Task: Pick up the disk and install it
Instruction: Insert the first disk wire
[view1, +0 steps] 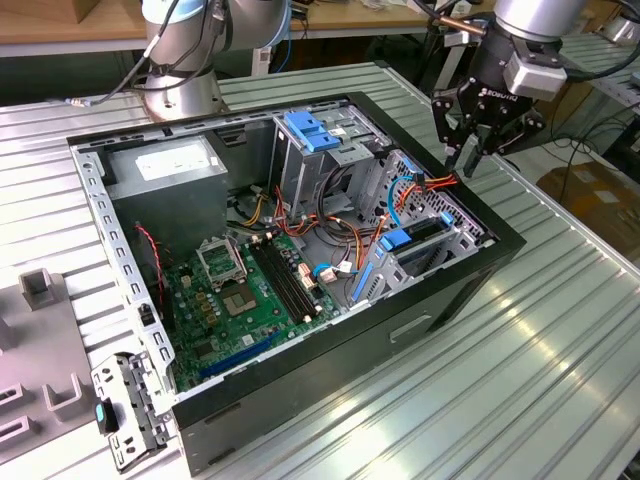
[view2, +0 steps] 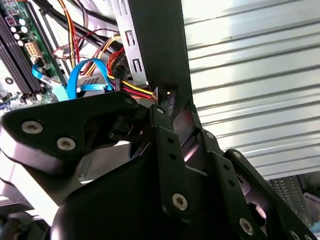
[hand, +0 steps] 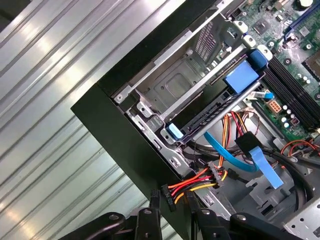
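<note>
Ribbed metal table (view1: 560, 380) under computer case (view1: 330, 390)

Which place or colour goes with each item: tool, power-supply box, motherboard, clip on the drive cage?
Items:
1. tool
2. power-supply box
3. motherboard
4. clip on the drive cage

Descriptions:
A. green, on the case floor
B. blue
C. over the case wall on the exterior view's right
D. grey with a white label, in the case's far corner on the exterior view's left

Pairs: 1-C, 2-D, 3-A, 4-B
</note>
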